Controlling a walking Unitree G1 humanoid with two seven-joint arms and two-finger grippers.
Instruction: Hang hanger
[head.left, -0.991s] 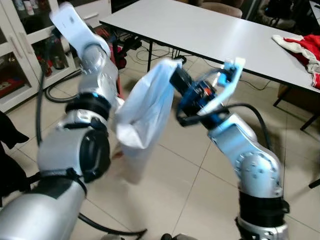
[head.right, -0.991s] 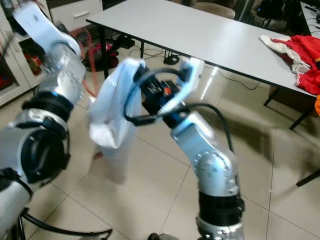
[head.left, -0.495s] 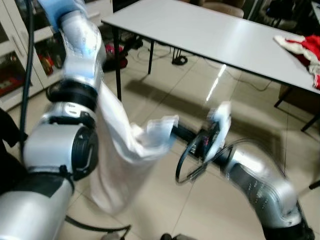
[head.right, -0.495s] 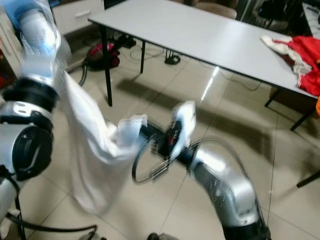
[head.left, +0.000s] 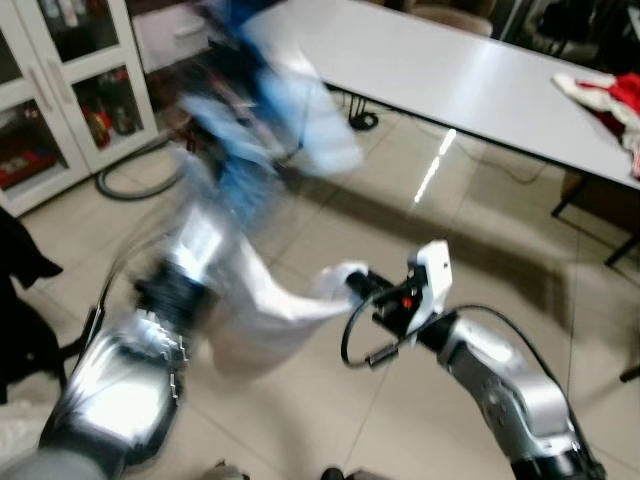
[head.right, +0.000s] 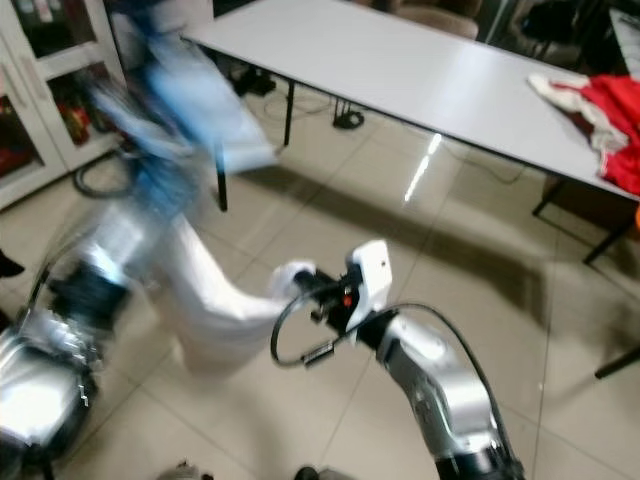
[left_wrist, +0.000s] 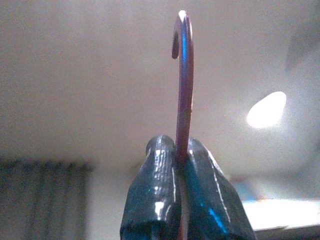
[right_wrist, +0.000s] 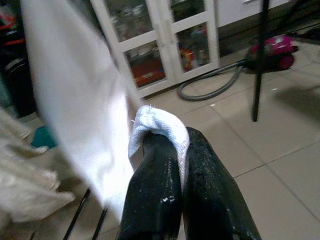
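Observation:
A white garment (head.left: 262, 300) hangs stretched between my two arms. My left arm (head.left: 190, 290) is raised high and blurred by motion. In the left wrist view the left gripper (left_wrist: 181, 150) is shut on the shank of a reddish hanger, and the hanger's hook (left_wrist: 181, 35) points at the ceiling. My right gripper (right_wrist: 177, 145) sits well above the floor, shut on a bunched corner of the white garment (right_wrist: 162, 125); in the left eye view the same gripper (head.left: 352, 284) is near the middle.
A long white table (head.left: 440, 70) runs across the back with red and white clothes (head.left: 605, 95) on its right end. White glass-door cabinets (head.left: 55, 90) stand at the left, with a hose (head.left: 135, 180) on the tiled floor. A dark object (head.left: 20, 300) lies at the left edge.
My left arm has swung up and toward the middle, lifting the hanger and the garment. The right gripper has dropped a little, still well above the floor, still holding the cloth.

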